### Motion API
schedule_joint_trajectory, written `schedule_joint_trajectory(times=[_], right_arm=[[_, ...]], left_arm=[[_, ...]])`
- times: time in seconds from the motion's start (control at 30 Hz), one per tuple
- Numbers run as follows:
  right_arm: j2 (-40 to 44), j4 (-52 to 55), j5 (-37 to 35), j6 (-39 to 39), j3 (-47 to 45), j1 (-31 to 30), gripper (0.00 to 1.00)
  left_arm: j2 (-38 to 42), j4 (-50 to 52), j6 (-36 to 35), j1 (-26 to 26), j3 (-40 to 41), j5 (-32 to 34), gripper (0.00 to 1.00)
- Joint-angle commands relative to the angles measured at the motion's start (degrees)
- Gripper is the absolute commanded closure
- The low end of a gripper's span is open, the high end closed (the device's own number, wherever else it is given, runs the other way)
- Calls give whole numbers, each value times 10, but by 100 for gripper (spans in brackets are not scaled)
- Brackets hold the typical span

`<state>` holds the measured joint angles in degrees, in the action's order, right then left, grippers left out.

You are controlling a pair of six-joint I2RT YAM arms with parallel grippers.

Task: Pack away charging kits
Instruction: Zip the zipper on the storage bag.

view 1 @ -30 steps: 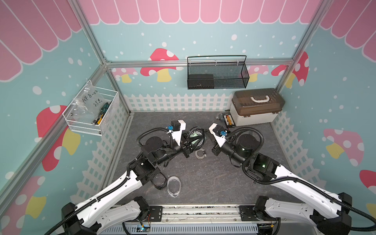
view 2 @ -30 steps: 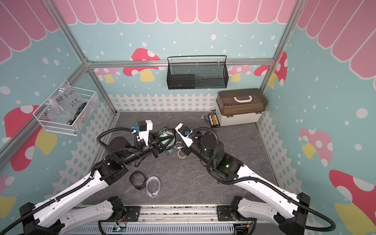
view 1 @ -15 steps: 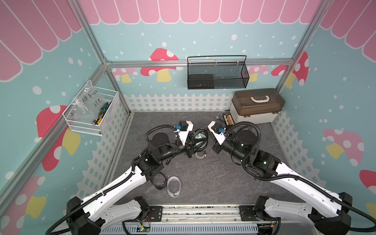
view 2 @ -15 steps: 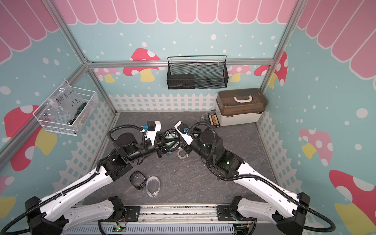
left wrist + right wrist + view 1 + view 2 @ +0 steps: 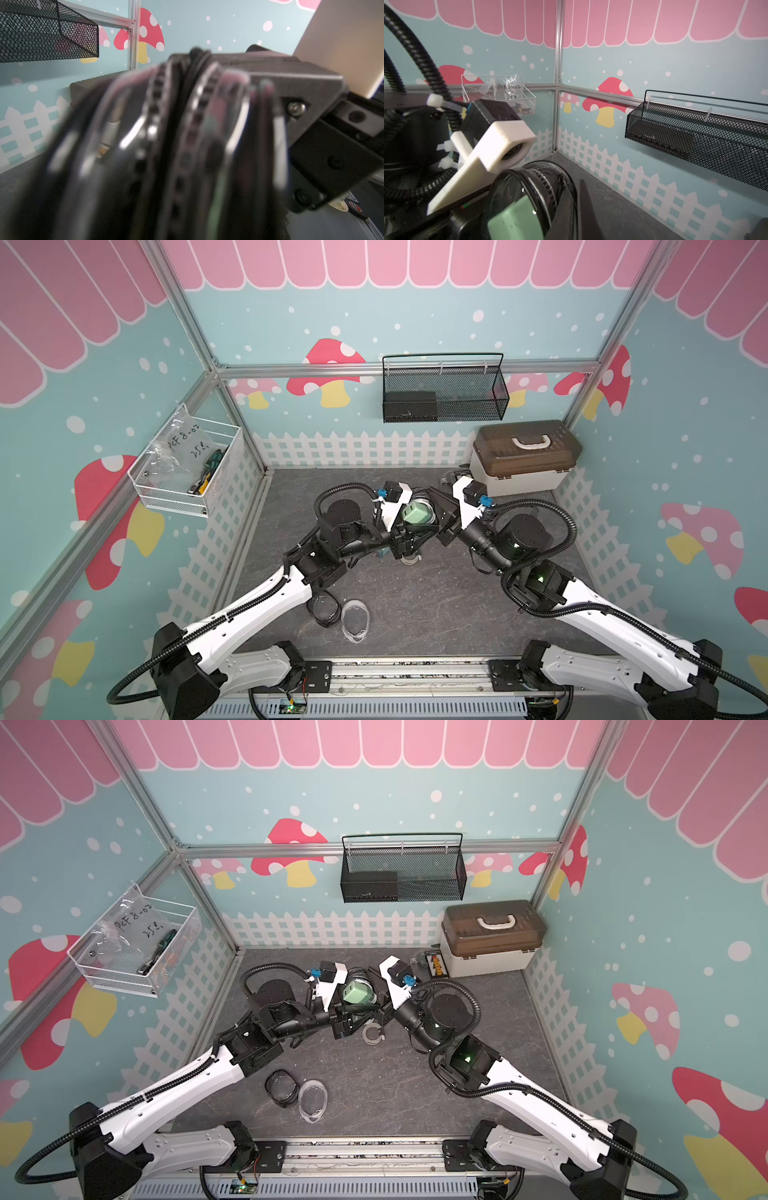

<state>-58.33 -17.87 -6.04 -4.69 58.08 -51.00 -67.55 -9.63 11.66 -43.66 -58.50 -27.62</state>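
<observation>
As the right tool clamps the rim of a black-rimmed pouch held above the middle of the surface, a green charger already inside and the left tool too blurred to read as gripping or released, closing the pouch appears to come next.

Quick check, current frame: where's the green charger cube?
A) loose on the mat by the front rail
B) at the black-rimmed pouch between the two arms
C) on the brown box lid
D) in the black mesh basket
B: the green charger cube shows within the oval of the black-rimmed pouch, which sits between the two arms in both top views.
</observation>
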Motion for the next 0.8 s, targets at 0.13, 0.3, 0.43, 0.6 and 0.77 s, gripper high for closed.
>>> schedule_joint_trajectory(times=[0.13,0.3,0.43,0.6,0.77], right_arm=[[4,-121,-15,-59,-10,-4,100],[10,-187,-12,-104,-38,-4,100],[4,-229,-14,-141,-46,-4,100],[-7,-274,-39,-181,-57,-4,100],[-30,-331,-40,-227,-66,-4,100]], left_arm=[[36,-223,13,-5,77,-6,35],[16,-303,56,-4,74,-4,34],[-13,-401,106,-2,74,-14,35],[-40,-526,161,-1,82,-9,35],[-72,-620,208,0,85,27,35]])
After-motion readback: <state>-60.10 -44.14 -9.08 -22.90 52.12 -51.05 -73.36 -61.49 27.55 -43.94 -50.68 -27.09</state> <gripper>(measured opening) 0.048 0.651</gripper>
